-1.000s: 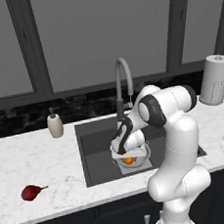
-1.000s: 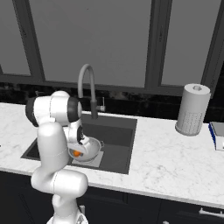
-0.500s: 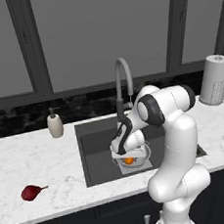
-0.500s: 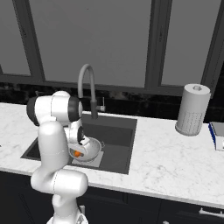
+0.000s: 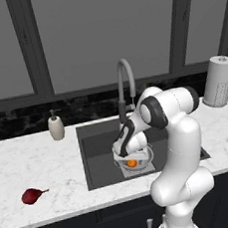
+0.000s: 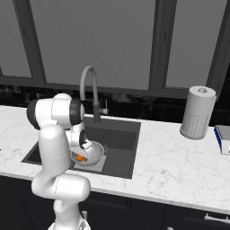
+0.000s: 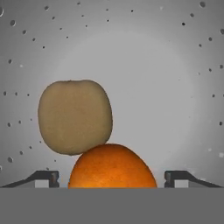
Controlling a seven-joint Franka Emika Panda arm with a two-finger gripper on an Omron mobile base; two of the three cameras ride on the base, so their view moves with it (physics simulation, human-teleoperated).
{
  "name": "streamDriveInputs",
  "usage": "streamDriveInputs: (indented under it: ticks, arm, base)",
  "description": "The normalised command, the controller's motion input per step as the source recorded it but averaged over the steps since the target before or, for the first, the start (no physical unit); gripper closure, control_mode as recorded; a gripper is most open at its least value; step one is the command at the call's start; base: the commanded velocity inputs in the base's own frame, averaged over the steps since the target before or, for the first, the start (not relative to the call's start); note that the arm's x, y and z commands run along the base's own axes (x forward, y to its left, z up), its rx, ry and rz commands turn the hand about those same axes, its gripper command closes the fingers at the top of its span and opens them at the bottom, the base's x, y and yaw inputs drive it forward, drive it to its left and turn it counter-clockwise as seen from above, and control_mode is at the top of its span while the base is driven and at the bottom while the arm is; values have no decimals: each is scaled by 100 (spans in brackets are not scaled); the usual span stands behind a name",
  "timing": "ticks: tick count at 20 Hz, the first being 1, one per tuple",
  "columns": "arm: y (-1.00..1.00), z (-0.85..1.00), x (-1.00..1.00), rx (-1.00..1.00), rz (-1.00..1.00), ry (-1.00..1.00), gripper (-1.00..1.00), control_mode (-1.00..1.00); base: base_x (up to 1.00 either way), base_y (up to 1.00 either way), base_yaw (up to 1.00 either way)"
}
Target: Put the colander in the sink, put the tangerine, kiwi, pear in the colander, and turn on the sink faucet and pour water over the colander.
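Sink (image 5: 99, 160) holds colander (image 5: 146, 157) on its pale bottom panel, below the faucet (image 5: 125, 87). Gripper (image 7: 112, 177) hangs over the colander, jaws apart, clamped on nothing. Pear (image 5: 31, 196) lies on the counter (image 5: 36, 165), well left of the sink. Kiwi (image 7: 74, 116) and tangerine (image 7: 112, 168) lie touching inside the colander.

Matt silver metal colander (image 7: 175, 65) with a smooth inside dotted with small holes. Dull, faintly fuzzy olive-brown kiwi (image 7: 74, 116) touching a glossy orange tangerine (image 7: 112, 168). Polished white marble bench (image 5: 37, 170) with grey veins. Dark matt sink (image 5: 99, 160); brushed grey metal sink faucet (image 5: 124, 87).
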Motion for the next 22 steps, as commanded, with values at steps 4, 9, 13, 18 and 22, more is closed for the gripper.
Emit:
streamDriveInputs:
  ticks: [4, 9, 13, 18, 22]
  arm:
    - [-6, 27, -3, 0, -13, 0, -100, -100]
    - [-5, 36, -26, 0, -18, 0, -100, -100]
    - [-1, 42, -49, 0, -21, 0, -100, -100]
    - [3, 48, -69, 0, -23, 0, -100, -100]
    - [13, 45, -35, 0, -18, 0, -100, -100]
  base:
    - [0, 0, 0]
    - [0, 0, 0]
    - [0, 0, 0]
    - [0, 0, 0]
    - [0, 0, 0]
